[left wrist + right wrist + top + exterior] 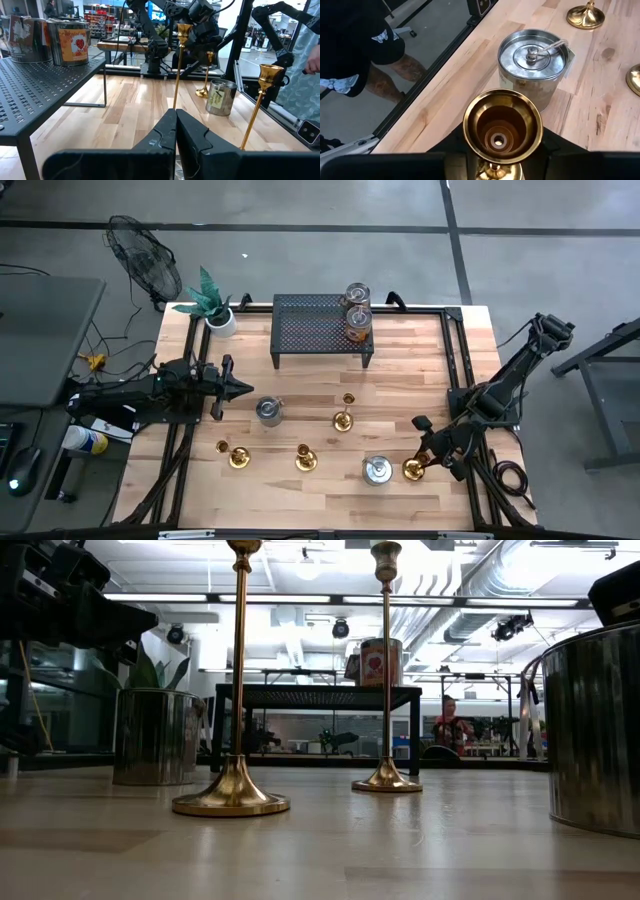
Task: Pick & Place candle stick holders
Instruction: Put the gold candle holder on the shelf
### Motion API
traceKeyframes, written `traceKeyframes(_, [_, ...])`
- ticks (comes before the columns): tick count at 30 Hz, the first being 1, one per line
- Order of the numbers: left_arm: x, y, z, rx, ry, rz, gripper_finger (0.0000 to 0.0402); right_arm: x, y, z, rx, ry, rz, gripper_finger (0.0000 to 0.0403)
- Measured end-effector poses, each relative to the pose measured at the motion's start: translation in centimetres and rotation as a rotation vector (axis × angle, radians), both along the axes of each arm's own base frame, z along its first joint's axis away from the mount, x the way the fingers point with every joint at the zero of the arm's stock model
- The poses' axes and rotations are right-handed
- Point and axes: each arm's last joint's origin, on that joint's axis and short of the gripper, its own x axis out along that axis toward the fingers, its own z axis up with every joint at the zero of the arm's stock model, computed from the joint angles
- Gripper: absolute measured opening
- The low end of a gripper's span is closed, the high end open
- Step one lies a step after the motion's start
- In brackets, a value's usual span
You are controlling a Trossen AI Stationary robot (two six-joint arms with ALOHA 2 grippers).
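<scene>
Several gold candle stick holders stand on their round bases on the wooden table (300, 380): one (238, 457) near left, one (305, 459) near the middle, one (345, 418) at the centre. A further one (413, 470) is at the near right, where my right gripper (424, 459) is shut around it. Its cup (502, 125) is at the lower middle of the right wrist view. My left gripper (236, 388) hangs shut at the table's left, above the surface, with nothing in it (176, 135). My right gripper has its two fingers on either side of the stem (494, 172) just under the holder's cup. The cup hides the spot of contact. The fingers come slanting down from the table's far right. The holder stands upright with its base on the table.
A silver tin (377, 470) stands close to the left of the held holder, another tin (268, 411) near my left gripper. A black mesh rack (320, 330) with two tins (357, 310) is at the back, a potted plant (215, 305) far left. A person stands off the table's near edge (380, 45).
</scene>
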Motion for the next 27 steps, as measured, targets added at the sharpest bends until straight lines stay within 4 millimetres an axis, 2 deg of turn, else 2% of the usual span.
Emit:
traceKeyframes(8, [0.0,0.0,0.0,0.0,0.0,0.0,0.0,0.0,-0.01,0.0,0.001,0.0,-0.001,0.0106])
traceKeyframes(14, [0.0,0.0,0.0,0.0,0.0,0.0,0.0,0.01,-0.01,0.01,0.0,-0.001,-0.003,0.009])
traceKeyframes(22, [0.0,0.0,0.0,0.0,0.0,0.0,0.0,0.04,-0.02,0.03,-0.002,-0.007,-0.013,0.0099])
traceKeyframes(27, [0.0,0.0,0.0,0.0,0.0,0.0,0.0,0.05,-0.02,0.04,-0.001,-0.007,-0.013,0.0089])
